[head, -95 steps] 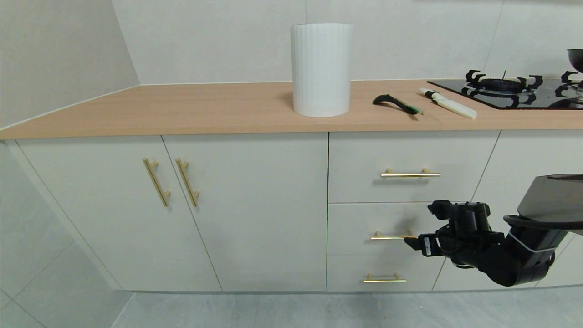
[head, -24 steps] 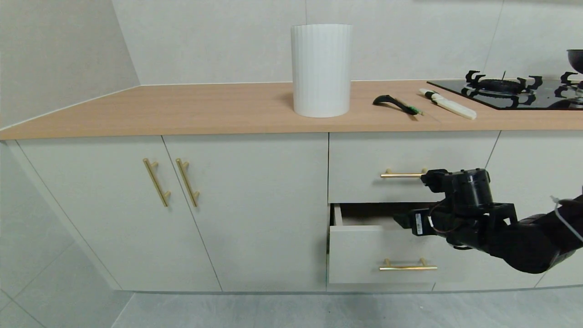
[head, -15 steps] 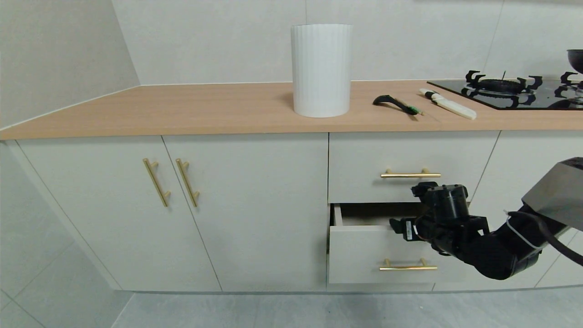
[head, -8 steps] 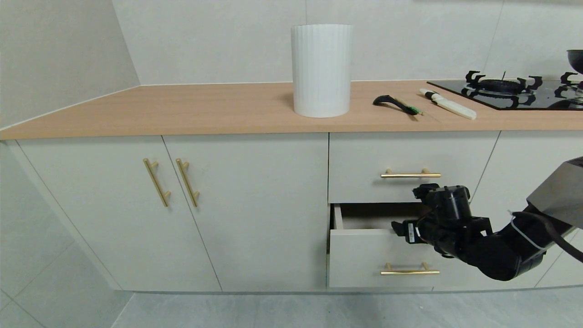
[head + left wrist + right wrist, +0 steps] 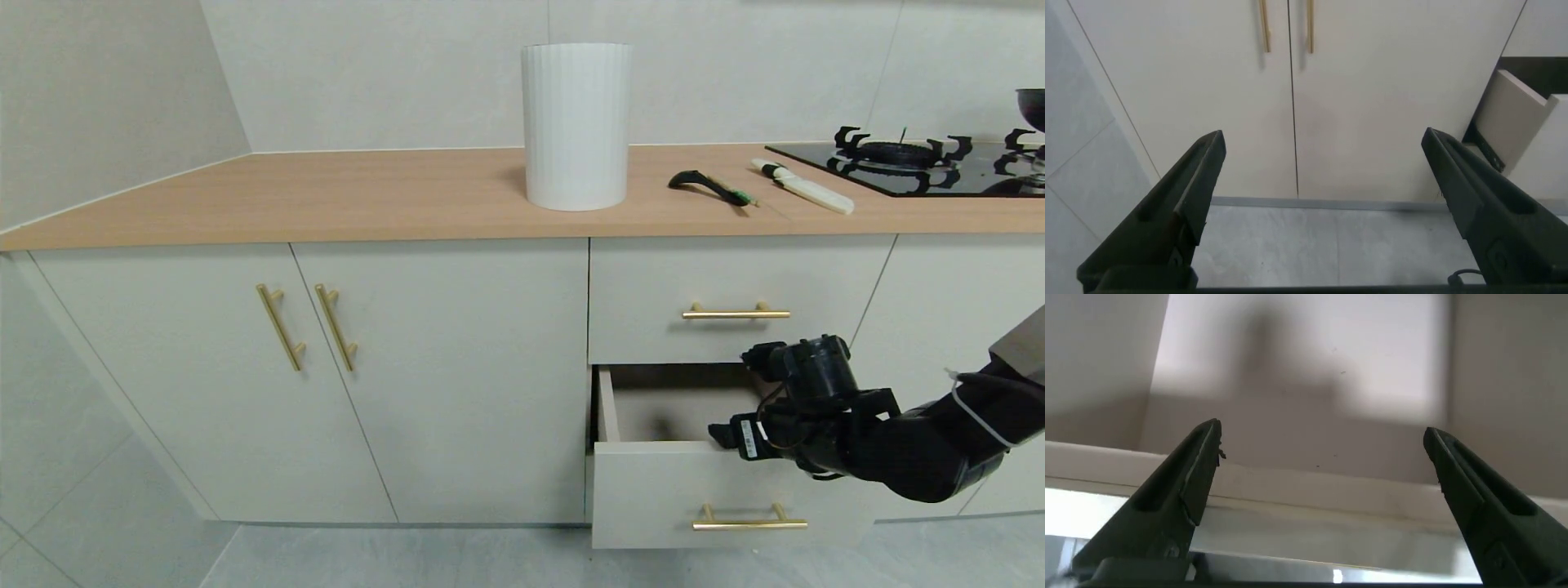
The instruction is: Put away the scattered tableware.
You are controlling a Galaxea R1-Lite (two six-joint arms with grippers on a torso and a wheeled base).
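While the middle drawer (image 5: 678,490) stands pulled out at the lower right of the head view, the right gripper (image 5: 741,394) hangs at the top edge of its front panel. Its fingers are spread wide and hold nothing. From the right wrist camera that pale edge runs across between the two fingers, with the drawer's inside beyond it. Whether a finger touches the panel cannot be told. The scattered tableware lies on the wooden countertop (image 5: 326,196), right of centre in the upper part of the head view. A black ladle (image 5: 710,186) with a green handle end lies flat there, and a white knife (image 5: 804,186) lies near it on the right, not touching it. Both rest between a tall white ribbed canister (image 5: 576,126) at upper centre and the black hob (image 5: 922,167) in the upper right corner. The left gripper (image 5: 1323,139) has its fingers far apart and carries nothing. It faces the pale cabinet doors (image 5: 1290,90) with their gold handles, and grey floor tiles lie beneath.
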